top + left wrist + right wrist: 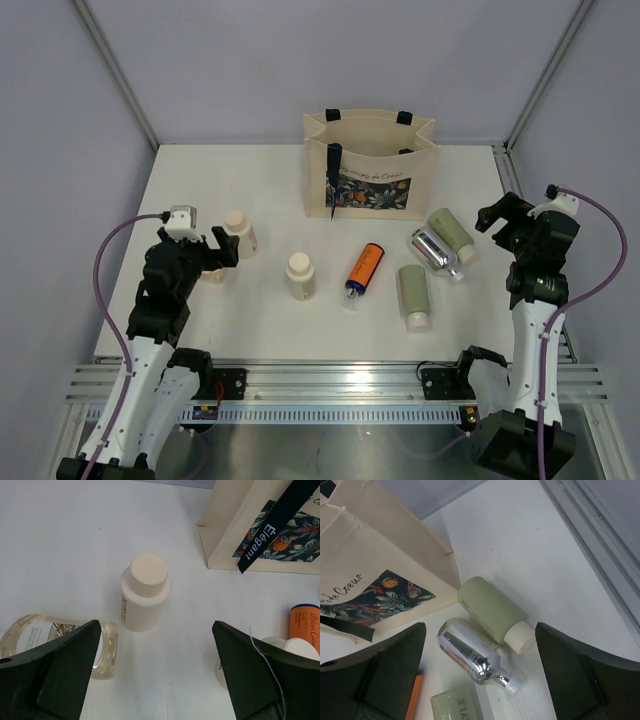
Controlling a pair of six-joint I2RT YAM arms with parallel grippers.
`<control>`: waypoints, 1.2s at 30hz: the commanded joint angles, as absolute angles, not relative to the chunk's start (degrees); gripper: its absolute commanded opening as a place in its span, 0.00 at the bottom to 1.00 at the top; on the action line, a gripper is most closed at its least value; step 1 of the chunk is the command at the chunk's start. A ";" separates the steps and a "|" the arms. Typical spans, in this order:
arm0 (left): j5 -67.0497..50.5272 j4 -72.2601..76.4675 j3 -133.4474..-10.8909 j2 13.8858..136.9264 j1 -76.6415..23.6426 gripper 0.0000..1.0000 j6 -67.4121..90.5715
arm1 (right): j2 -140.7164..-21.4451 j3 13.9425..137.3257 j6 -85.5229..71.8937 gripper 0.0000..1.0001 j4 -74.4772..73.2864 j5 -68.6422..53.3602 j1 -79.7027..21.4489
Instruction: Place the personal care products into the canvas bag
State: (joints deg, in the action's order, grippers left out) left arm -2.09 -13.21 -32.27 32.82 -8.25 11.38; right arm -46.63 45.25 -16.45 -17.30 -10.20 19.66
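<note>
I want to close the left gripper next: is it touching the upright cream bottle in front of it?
Apart. The left wrist view shows bare white table between the cream bottle and the right finger of the open left gripper, and the clear bottle's end between it and the left finger.

The left arm [150, 330] leans forward from its base, and the left tool [226, 260] points inward with its fingers spread wide, holding nothing. The right arm [530, 320] stands more upright, and the right tool [493, 222] faces inward, likewise wide apart and empty.
</note>
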 commanded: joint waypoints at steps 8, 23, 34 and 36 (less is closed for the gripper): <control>3.77 -13.97 -36.29 38.65 -8.88 0.99 15.36 | -46.49 49.04 21.08 1.00 -28.45 -58.08 19.95; 6.33 -15.39 -46.84 60.37 -14.15 0.99 13.45 | -45.18 44.74 28.74 1.00 -29.36 -63.02 19.95; 13.53 -3.08 -48.50 75.31 -14.41 0.90 8.96 | -45.09 44.82 29.09 1.00 -29.97 -65.48 19.95; 14.15 -1.85 -49.39 78.39 -14.41 0.89 8.62 | -45.26 44.74 29.27 1.00 -29.88 -65.65 19.95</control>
